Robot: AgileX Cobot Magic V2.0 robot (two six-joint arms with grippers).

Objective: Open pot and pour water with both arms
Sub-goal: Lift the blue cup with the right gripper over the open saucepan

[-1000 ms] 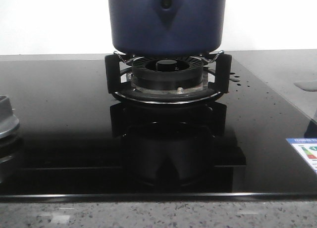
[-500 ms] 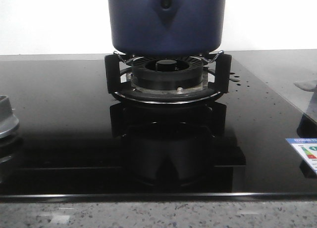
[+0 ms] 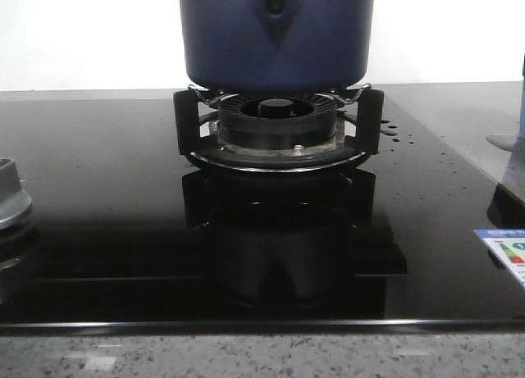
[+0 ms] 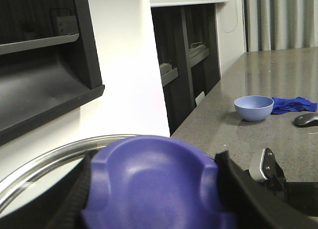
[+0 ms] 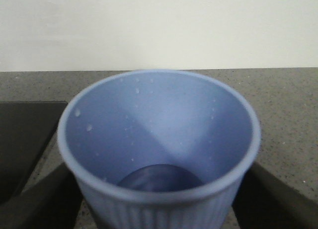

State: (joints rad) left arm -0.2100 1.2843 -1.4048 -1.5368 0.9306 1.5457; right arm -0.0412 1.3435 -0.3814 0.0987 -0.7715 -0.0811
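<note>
Pot (image 3: pixel 276 35): navy, stands on the burner grate (image 3: pixel 277 125) near the far edge of the black glass surface (image 3: pixel 98 198), about mid-width; its top is cut off by the front view, so whether it is covered cannot be told there.
Side mount: teardrop shape with a round rivet, facing the front camera.
Left gripper (image 4: pixel 154 189): jaws closed on a blue knob (image 4: pixel 151 182); dark fingers (image 4: pixel 248 191) lie against both sides of it.
Lid (image 4: pixel 44 167): a shiny metal rim curves out behind the knob in the left wrist view; what lies under it cannot be told.
Right gripper (image 5: pixel 159 201): jaws clasp a light blue ribbed cup (image 5: pixel 159 149), mouth up, drops on the inner wall, a dark round patch at the bottom.
Counter (image 4: pixel 278 85): grey stone; a small blue bowl (image 4: pixel 254 108) stands on it with a blue cloth (image 4: pixel 293 105) just beside.
Front left edge: a grey burner cap (image 3: pixel 12 199), half out of view.
Front right corner: an energy label (image 3: pixel 504 251).
</note>
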